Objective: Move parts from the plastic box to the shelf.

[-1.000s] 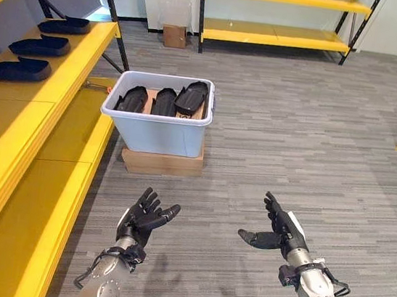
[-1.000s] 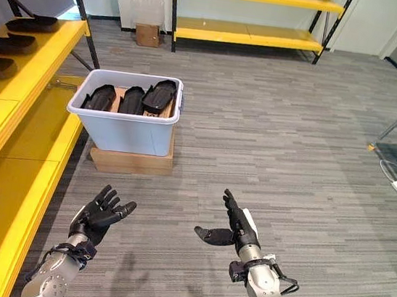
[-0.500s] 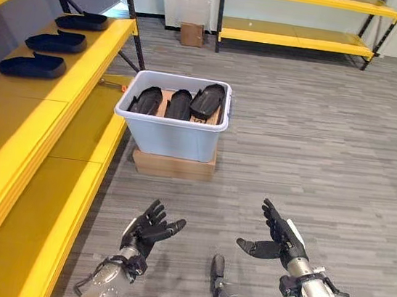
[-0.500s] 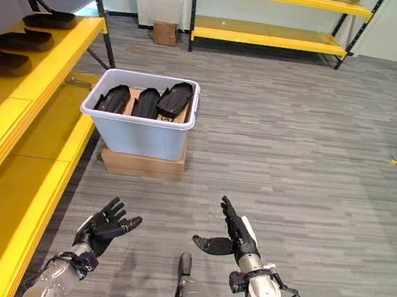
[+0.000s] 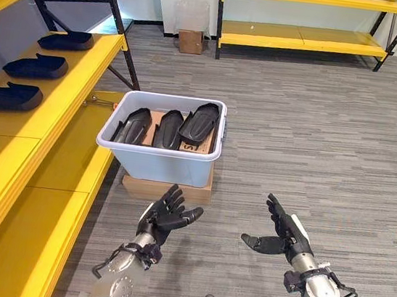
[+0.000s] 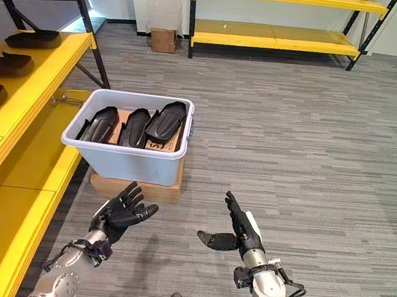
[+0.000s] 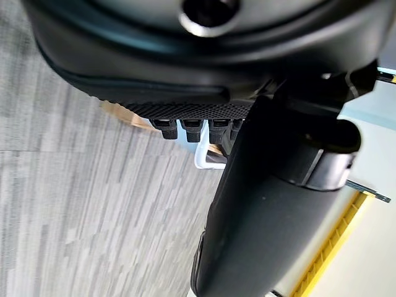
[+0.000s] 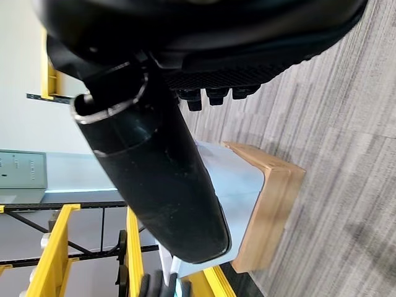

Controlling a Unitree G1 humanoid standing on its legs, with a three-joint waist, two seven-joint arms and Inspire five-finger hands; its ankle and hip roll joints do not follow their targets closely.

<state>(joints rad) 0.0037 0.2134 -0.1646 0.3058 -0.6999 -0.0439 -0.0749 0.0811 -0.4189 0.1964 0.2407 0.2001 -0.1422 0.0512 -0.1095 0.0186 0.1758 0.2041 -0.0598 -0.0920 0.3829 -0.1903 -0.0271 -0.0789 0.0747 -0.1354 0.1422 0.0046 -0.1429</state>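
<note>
Both hands empty and short of the plastic box (image 5: 157, 159), approach phase by the look of it. Left hand (image 5: 166, 216) raised w/ fingers spread and relaxed, palm turned inward, just in front of the wooden block (image 5: 166, 189) under the box. Right hand (image 5: 280, 236) likewise unclenched, fingers straight, thumb out toward the left, holding nothing, off to the box's right over bare grey floor (image 5: 316, 142).

Three black parts (image 5: 166, 125) lying side by side inside the box, on cardboard, long axes running away from the robot, roughly fore-aft. The rightmost part (image 5: 200, 121) propped highest, its upper end near the far rim. Three more black parts (image 5: 37, 65) already laid out in a row on the yellow shelf (image 5: 85, 67) at far left, long axes across the shelf's run.

Key relation: box straight ahead of and slightly left of the left hand, near; right hand farther off and to the side. Left hand judged the nearer for a first reach, esp. for the part on the left of the box; right hand better angled on the rightmost one. Reach must clear the near rim and drop in from above, since parts sit below the wall. Shelf on the robot's left, so carry after pickup goes leftward, prob. w/ a turn.
</note>
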